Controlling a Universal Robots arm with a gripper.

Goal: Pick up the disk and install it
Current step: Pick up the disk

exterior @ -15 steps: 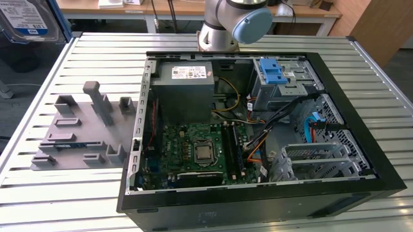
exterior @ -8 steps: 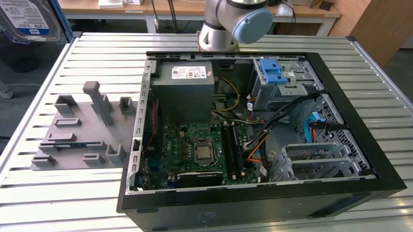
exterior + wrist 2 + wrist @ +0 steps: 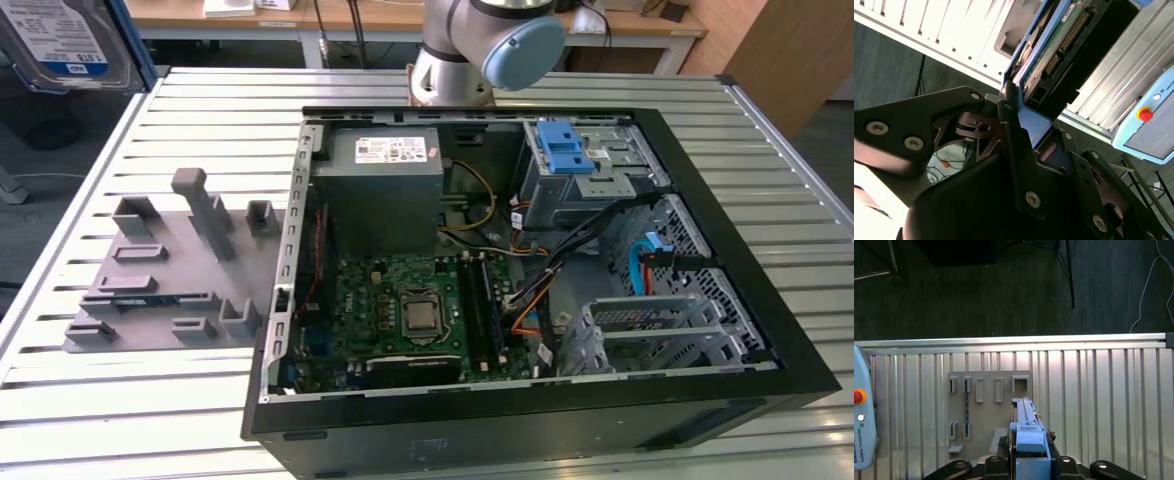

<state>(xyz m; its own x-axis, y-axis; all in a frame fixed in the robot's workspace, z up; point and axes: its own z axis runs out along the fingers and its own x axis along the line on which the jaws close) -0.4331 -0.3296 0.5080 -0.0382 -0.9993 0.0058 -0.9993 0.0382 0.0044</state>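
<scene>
We see the disk (image 3: 64,42) up in the air at the exterior view's far left, off the tabletop (image 3: 200,110). The fingers (image 3: 1015,142) pinch it by its blue sides. In the first wrist view it hangs over the grey holder (image 3: 989,412). The open computer case (image 3: 534,425) lies beside that holder.

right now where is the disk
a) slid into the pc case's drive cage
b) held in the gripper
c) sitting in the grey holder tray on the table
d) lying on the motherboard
b: in the first wrist view the gripper is shut on the disk, holding it up above the grey holder tray.
</scene>
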